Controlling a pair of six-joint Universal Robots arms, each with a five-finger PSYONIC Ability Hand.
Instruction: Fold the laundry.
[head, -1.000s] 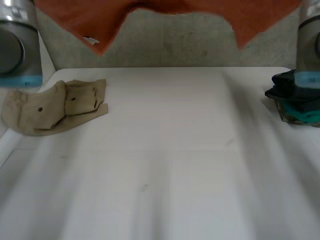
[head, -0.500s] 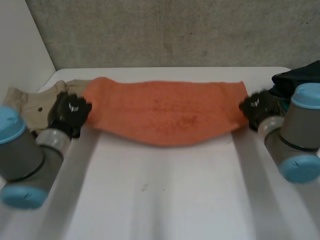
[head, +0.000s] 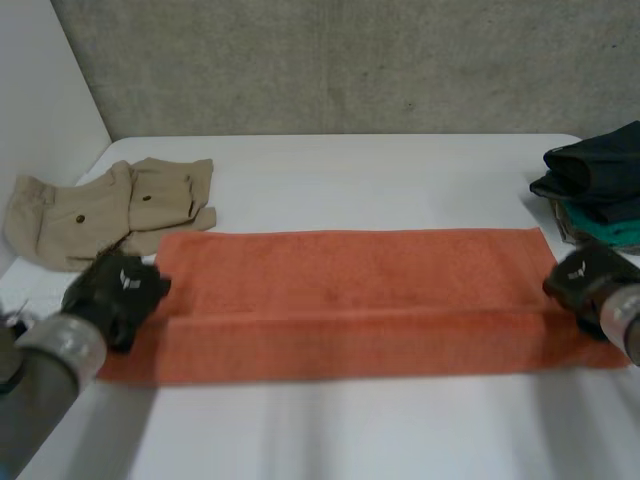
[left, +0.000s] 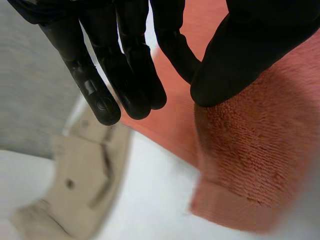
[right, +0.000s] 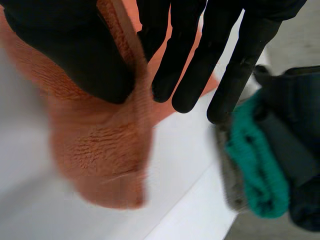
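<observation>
While orange towel's back part lies across worktop, near part raised, lengthwise crease showing, left hand is at its left end, holding it, fingers straight, thumb on cloth. Right hand at right end; grip impossible to tell. Khaki shorts and folded dark stack lie beyond.

I see the orange towel spread long across the white table, its near part raised, with a crease running lengthwise through it. My left hand sits at its left end and my right hand at its right end. A beige garment lies just beyond the towel's far left corner. A stack of dark and teal clothes rests at the table's right edge, beyond the right hand.
</observation>
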